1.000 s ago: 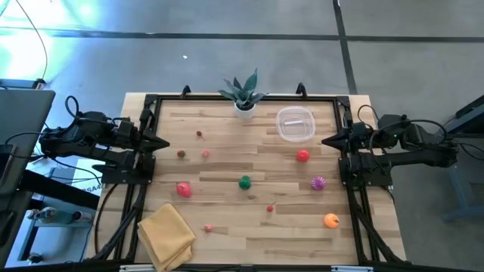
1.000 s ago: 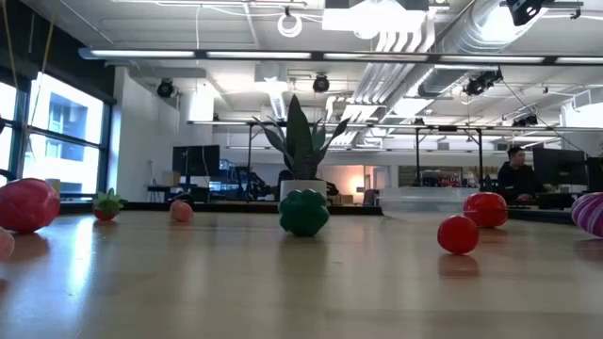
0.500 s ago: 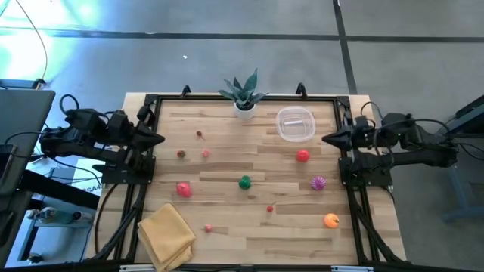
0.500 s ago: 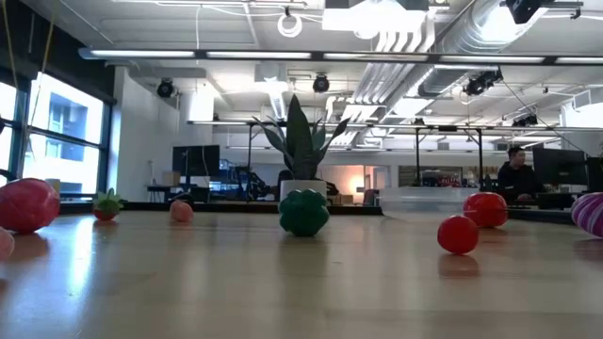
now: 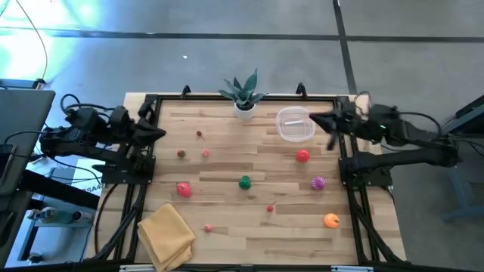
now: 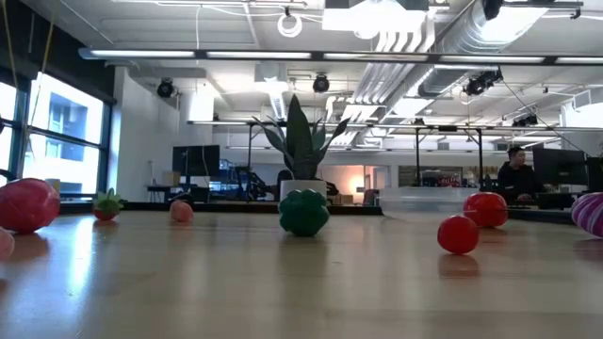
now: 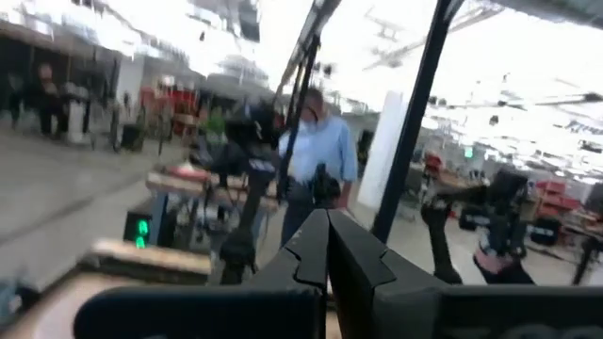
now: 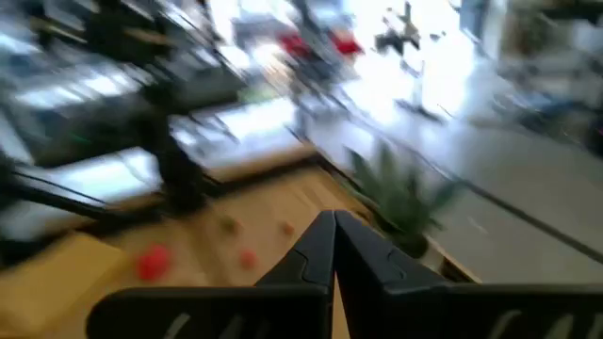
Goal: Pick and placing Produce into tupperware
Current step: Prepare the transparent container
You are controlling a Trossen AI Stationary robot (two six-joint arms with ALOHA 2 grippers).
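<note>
Reaching in over the table's right edge, the right gripper point(image 5: 316, 118) has its fingers pressed together with nothing between them; its wrist view shows the two tips meeting in a point. It hangs just beside the tupperware point(image 5: 295, 125), which sits near the far right corner and looks empty.

The left gripper point(image 5: 159, 131) waits at the left edge, fingers likewise together and empty.

All the produce lies loose on the table. A red piece point(image 5: 302, 156) sits just nearer than the tupperware, closest to the right gripper. A spiky purple one point(image 5: 318, 183) and an orange one point(image 5: 331, 221) lie along the right edge. A green one point(image 5: 244, 182) sits mid-table, a bigger pink-red one point(image 5: 184, 189) towards the left, and several small ones are scattered around. A plant point(image 5: 243, 94) stands at the far edge and a yellow cloth point(image 5: 165, 234) lies at the near left corner.

Judging by this, the task is at its very start: no piece is picked or placed. The next move probably calls for the right fingers to open, come down over the red piece and straddle it squarely, since a round toy may roll away.
</note>
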